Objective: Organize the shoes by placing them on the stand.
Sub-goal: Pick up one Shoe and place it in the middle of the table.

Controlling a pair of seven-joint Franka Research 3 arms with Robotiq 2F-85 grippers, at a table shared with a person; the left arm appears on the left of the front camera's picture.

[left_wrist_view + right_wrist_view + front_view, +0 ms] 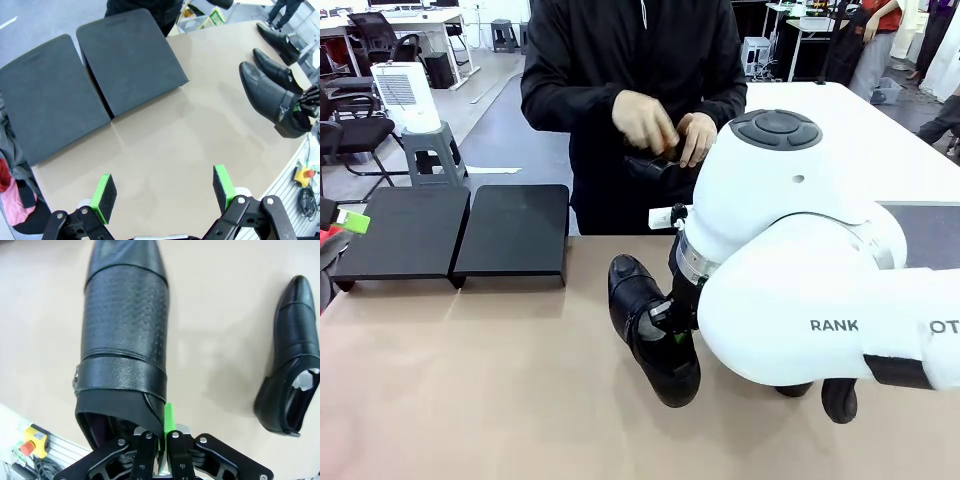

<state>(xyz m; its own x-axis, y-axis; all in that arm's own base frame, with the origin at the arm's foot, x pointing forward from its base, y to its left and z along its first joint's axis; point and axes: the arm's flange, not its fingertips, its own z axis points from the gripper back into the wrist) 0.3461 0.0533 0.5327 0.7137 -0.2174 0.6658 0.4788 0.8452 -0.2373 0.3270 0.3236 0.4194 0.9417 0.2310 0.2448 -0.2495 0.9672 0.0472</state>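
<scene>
Your right hand points down, pinching the side of the collar of a glossy black leather ankle shoe, well apart from the matte-black two-platform stand. Your left hand hovers spread above the tan table.

Front camera faces the person across the table; both wrist cameras look down, sharing two shoes.

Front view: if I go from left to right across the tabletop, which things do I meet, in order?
Left platform of the stand → right platform of the stand → black shoe → white right arm.
</scene>
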